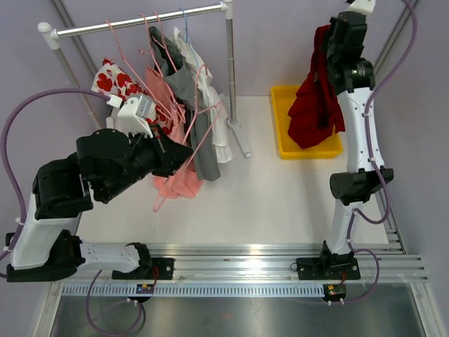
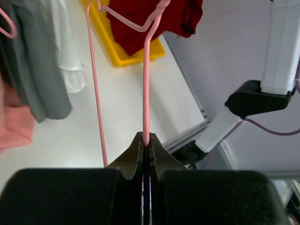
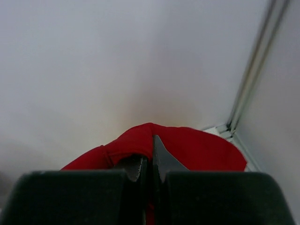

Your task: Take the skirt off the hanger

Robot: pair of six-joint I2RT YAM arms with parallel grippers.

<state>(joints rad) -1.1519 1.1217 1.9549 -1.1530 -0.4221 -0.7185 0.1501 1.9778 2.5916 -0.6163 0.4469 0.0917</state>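
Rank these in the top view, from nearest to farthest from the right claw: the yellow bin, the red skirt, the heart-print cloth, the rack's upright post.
1. red skirt: pinched in the right claw, far right.
2. yellow bin: under the hanging skirt, right side.
3. upright post: middle.
4. heart-print cloth: far left.

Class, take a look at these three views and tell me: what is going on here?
The left gripper is shut on a thin pink wire hanger, which looks bare, beside the metal clothes rail. The right gripper is shut on the red fabric skirt, holding it up over the yellow plastic bin. The skirt seems off the hanger, not yet put down.
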